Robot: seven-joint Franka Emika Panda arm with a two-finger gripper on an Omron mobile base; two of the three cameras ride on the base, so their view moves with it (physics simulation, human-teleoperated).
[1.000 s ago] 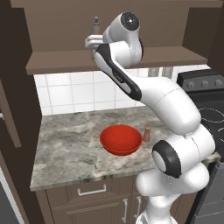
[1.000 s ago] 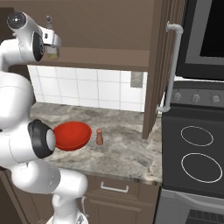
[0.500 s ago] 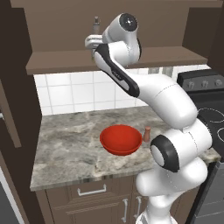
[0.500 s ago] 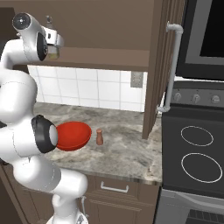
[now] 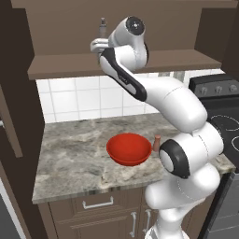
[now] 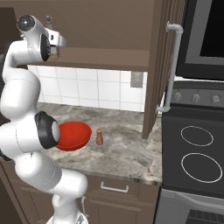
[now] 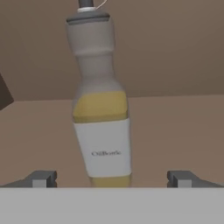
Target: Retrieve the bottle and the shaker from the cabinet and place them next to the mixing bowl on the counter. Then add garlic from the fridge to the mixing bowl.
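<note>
Brown cabinet shelf [image 5: 56, 67] carries the bottle [image 7: 101, 109], upright between the wide-spread fingertips of the pincer [image 7: 112, 178], untouched. Down on the tabletop [image 5: 70, 158], the shaker [image 6: 100, 137] stands just beside the red mixing bowl [image 5: 129, 149].

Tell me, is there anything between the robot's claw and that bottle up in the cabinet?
Nothing visible. In the hand view the bottle stands straight ahead on the cabinet shelf, with the open gripper lined up on it, one fingertip on each side and bare shelf between.
</note>
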